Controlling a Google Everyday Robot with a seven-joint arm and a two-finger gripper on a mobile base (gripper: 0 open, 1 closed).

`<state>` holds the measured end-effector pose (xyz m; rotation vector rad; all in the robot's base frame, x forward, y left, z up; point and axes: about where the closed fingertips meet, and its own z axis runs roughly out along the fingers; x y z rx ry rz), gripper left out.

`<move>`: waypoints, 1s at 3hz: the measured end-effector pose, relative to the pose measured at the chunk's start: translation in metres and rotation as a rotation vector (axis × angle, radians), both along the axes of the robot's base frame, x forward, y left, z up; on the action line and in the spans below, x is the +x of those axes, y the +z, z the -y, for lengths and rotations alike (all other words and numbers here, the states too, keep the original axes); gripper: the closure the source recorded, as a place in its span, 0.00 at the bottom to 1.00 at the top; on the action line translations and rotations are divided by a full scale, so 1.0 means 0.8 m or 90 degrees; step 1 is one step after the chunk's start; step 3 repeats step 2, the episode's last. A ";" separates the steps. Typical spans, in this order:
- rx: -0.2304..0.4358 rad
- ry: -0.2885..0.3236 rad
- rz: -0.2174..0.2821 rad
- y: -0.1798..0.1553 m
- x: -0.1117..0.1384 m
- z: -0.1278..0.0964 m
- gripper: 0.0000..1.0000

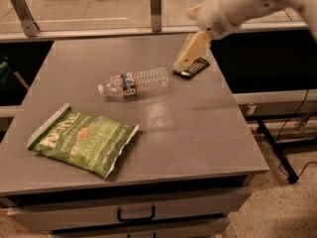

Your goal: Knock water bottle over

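The water bottle (133, 83) lies on its side on the grey table (198, 128), a little behind the middle, its white cap pointing left and its blue, red and white label near the cap end. My gripper (184, 59) hangs above the table's back right part, to the right of the bottle and apart from it, just over a black device. It holds nothing.
A green chip bag (81, 139) lies flat at the front left. A small black device (191, 67) lies at the back right under the gripper. A glass railing with metal posts (156, 3) runs behind the table. Drawers (136, 213) sit below the front edge.
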<state>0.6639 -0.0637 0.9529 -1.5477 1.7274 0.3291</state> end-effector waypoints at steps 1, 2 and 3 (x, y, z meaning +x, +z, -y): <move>0.044 -0.127 0.129 0.078 -0.003 0.115 0.00; 0.052 -0.168 0.156 0.087 0.003 0.147 0.00; 0.052 -0.168 0.156 0.087 0.003 0.147 0.00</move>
